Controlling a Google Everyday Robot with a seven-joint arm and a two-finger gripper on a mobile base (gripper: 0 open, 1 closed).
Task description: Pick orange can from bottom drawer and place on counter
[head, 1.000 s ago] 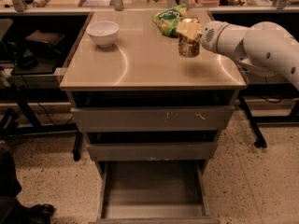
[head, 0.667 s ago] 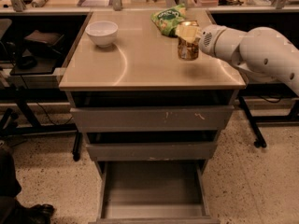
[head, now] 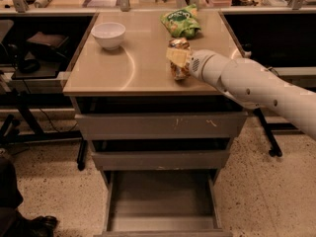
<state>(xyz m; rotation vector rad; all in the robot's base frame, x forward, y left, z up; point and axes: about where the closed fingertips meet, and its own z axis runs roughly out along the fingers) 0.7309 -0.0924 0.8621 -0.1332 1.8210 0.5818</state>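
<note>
The orange can [head: 179,67] is upright in my gripper [head: 177,58], over the right front part of the counter [head: 138,68]. The gripper is shut on the can, with a pale finger [head: 177,57] across its upper side. I cannot tell whether the can's base touches the counter top. My white arm [head: 256,88] comes in from the right. The bottom drawer [head: 160,201] is pulled out below the cabinet and its grey tray shows nothing inside.
A white bowl [head: 108,34] stands at the back left of the counter. A green crinkly snack bag [head: 181,22] lies at the back right, just behind the can. The two upper drawers [head: 160,127] are closed. Dark desks flank the cabinet.
The view has not shifted. The can, still in the gripper, sits nearer the counter's front and farther left than before.
</note>
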